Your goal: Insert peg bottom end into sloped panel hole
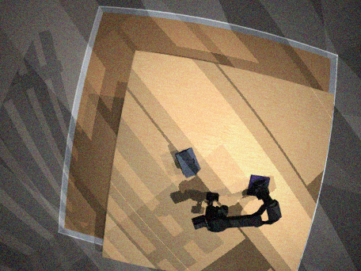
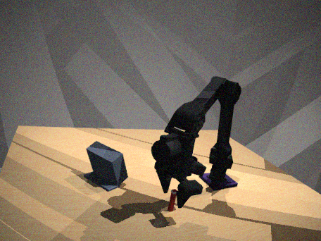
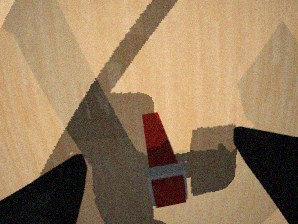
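Observation:
A red peg (image 2: 171, 205) (image 3: 169, 192) with flat sides and a grey band at its top stands upright on the table. My gripper (image 2: 172, 199) (image 3: 160, 148) is open and points down, its fingers on either side of the peg in the wrist view, with a gap on each side. The exact height of the fingertips against the peg is hard to tell. The blue-grey block with the sloped panel (image 1: 188, 162) (image 2: 107, 165) stands apart from the peg. Its hole cannot be made out. The peg is not seen in the top view.
The arm's purple base plate (image 1: 260, 180) (image 2: 231, 182) lies on the table (image 1: 174, 87) (image 2: 53, 141), to the right of the block. Dark shadows of the arm and patterned light fall across the wood around the peg.

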Action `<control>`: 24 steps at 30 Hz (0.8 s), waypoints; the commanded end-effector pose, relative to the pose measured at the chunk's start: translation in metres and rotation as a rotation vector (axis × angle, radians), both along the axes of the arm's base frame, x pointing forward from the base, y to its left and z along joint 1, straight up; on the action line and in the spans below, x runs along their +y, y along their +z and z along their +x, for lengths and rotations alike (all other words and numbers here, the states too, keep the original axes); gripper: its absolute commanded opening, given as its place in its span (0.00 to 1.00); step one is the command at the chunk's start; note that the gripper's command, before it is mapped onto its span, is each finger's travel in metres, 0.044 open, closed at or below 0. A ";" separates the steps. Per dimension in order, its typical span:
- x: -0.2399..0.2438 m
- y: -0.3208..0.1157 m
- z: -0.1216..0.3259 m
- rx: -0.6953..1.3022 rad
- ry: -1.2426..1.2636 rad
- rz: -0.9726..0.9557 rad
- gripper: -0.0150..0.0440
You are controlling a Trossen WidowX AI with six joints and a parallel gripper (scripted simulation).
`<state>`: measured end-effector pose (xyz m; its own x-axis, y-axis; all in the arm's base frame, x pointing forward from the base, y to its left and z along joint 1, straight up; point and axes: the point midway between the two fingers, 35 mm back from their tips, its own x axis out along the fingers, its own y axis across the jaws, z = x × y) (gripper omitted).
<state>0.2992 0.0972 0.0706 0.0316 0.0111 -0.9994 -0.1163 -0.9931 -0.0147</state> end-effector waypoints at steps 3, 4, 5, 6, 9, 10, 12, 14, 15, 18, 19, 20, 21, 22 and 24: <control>0.000 -0.002 0.000 0.002 0.000 -0.001 0.96; 0.000 -0.002 0.000 0.002 0.000 -0.001 0.91; 0.000 -0.002 0.000 0.002 0.000 -0.001 0.87; 0.000 -0.002 0.000 0.002 0.000 -0.001 0.82; 0.000 -0.002 0.000 0.002 0.000 -0.001 0.69; 0.000 -0.002 0.000 0.002 0.000 -0.001 0.64; 0.000 -0.002 0.000 0.002 0.000 -0.001 0.56; 0.000 -0.002 0.000 0.002 0.000 -0.001 0.47; 0.000 -0.002 0.000 0.002 0.000 -0.001 0.42; 0.000 -0.002 0.000 0.002 0.000 -0.001 0.29; 0.000 -0.002 0.000 0.002 0.000 -0.001 0.28; 0.000 -0.002 0.000 0.002 0.000 -0.001 0.27; 0.000 -0.002 0.000 0.002 0.000 -0.001 0.25; 0.000 -0.002 0.000 0.002 0.000 -0.001 0.25; 0.000 -0.002 0.000 0.002 0.000 -0.001 0.25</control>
<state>0.2987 0.0970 0.0682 0.0293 0.0102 -0.9995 -0.1163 -0.9931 -0.0135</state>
